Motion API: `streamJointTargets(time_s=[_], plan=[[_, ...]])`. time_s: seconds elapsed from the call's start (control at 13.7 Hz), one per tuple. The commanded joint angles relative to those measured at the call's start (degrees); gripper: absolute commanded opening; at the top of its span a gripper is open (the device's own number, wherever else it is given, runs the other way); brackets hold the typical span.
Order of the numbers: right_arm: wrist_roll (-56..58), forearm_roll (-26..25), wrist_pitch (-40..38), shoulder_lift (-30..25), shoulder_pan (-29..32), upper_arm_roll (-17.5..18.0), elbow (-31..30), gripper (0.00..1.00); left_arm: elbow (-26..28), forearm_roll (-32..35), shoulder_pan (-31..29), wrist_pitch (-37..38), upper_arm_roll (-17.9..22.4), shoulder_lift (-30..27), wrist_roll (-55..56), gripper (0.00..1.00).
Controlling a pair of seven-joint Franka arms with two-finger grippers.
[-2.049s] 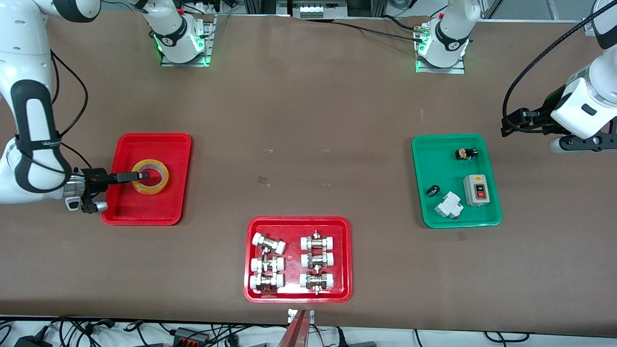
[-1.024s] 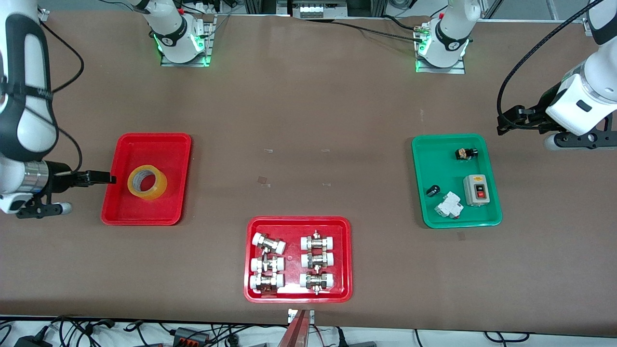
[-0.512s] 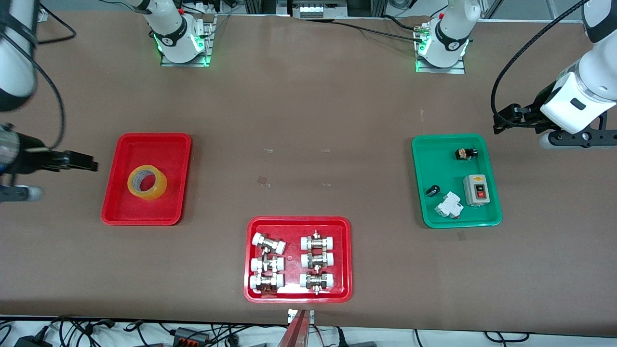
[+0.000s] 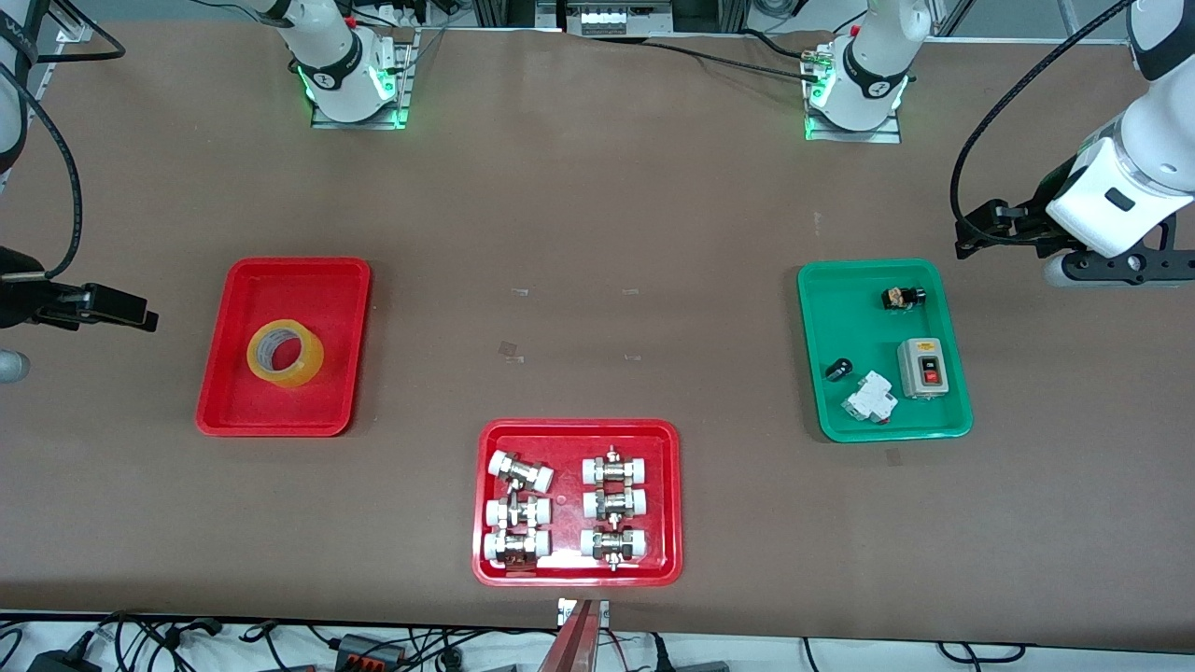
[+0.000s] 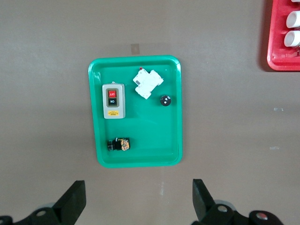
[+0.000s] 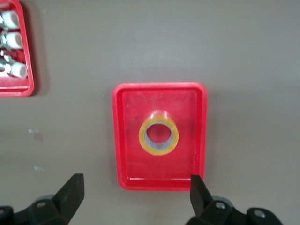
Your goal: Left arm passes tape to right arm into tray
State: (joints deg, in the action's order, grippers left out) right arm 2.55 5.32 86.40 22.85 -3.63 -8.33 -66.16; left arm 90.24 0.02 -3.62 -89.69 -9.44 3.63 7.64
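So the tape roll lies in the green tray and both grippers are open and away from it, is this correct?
Not quite: the tape lies in the narrow red tray, not the green tray, as the front view shows. The rest holds: the left gripper and the right gripper are both open and away from it.

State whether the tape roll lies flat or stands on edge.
Flat. The tape lies in the red tray with its core hole facing up, seen in both the front and right wrist views.
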Motion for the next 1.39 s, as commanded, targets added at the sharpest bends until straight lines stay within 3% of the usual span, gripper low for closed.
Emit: streamJointTargets(time_s=[0.0,0.22,0.51,0.8,1.02,1.32], plan=[[-0.2,-2.1,1.7,-2.2,1.8,1.1,-0.8,1.00,1.2,-0.3,-0.4,-0.3,-0.4,-1.3,0.2,1.00],[0.0,-4.9,5.9,-6.0,6.6,7.6,-6.3,1.00,1.2,-0.3,-0.4,-0.3,-0.4,-1.3,0.2,1.00],[0.0,-5.4,5.4,-7.9,6.4,7.8,-8.5,1.00,1.2,-0.3,-0.4,-0.3,-0.4,-1.3,0.2,1.00],[1.2,-7.7,11.7,-17.5,6.4,7.9,-23.4,1.00,1.2,-0.3,-0.4,-0.3,-0.4,-1.3,0.2,1.00],[1.2,-7.7,14.6,-21.8,6.4,7.9,-30.2,1.00,1.1,-0.3,-0.4,-0.3,-0.4,-1.3,0.2,1.00],[1.2,-7.6,12.7,-21.9,6.4,8.1,-30.3,1.00,0.8,-0.2,-0.4,-0.1,-0.4,-1.3,0.2,1.00]])
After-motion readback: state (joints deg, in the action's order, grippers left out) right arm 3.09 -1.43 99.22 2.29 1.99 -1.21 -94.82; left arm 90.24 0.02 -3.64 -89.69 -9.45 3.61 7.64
